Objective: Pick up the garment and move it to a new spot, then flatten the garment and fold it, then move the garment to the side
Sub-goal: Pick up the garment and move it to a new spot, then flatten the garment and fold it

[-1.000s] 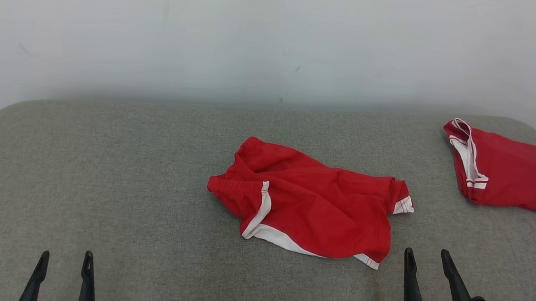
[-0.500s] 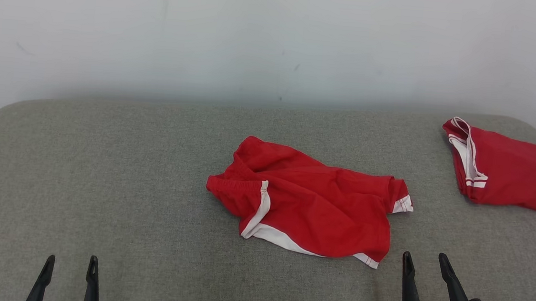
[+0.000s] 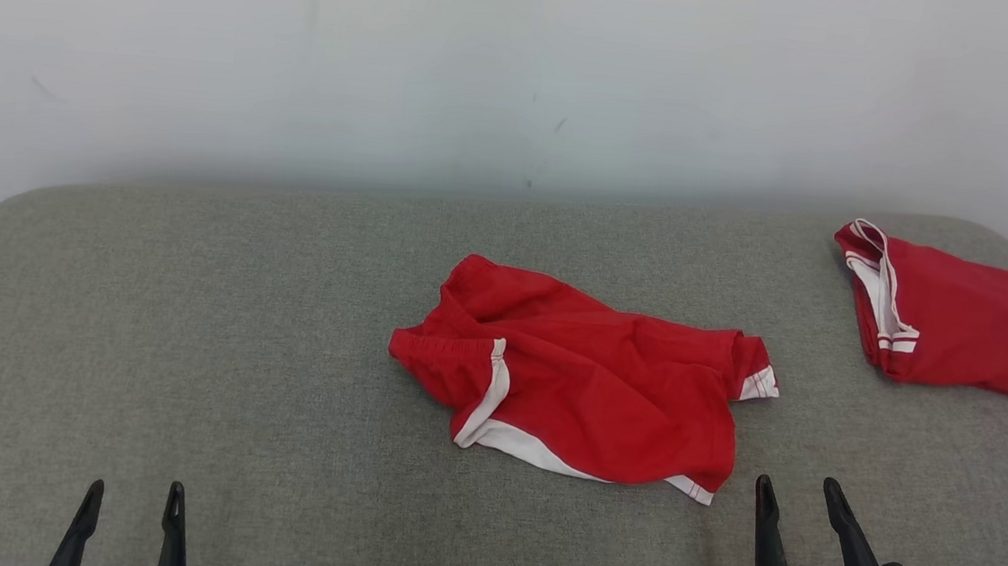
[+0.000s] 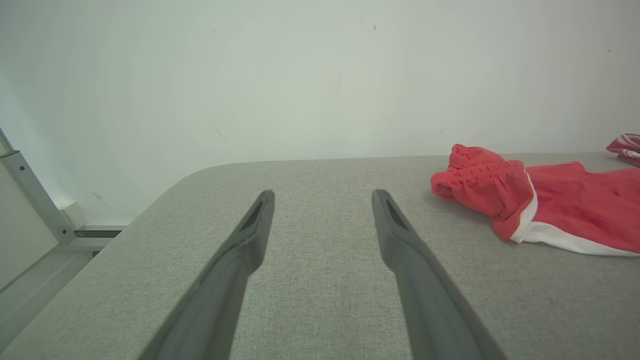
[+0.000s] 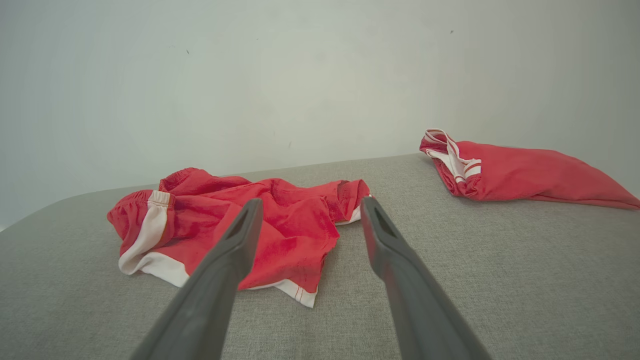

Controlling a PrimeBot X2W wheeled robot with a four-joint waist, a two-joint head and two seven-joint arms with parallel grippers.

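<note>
Over the last second both grippers have drawn back a little toward the near edge of the head view. The left gripper has also shifted slightly to the right, while the right gripper sits a touch lower. The garment has not moved.

The garment lies crumpled near the middle of the grey worktop. It is red with white trim, its waistband is bunched at the left, and wrinkles run across it. Nothing touches it. The right gripper hovers just beside its near right corner, and the left gripper is well apart from it, over bare worktop at the lower left.

Both pairs of fingers are spread and hold nothing. The wrist views show a clear gap between each pair, with the garment lying beyond the tips.

A second garment, also red and white, lies folded at the far right edge of the worktop, well apart from the crumpled one. It looks like a piece that has already been dealt with.

For the crumpled garment the task appears to be at its very start. It has not been picked up, so the move to a new spot, the flattening, the folding and the final shift to the side all remain. The right gripper seems better placed for the first grasp.
</note>
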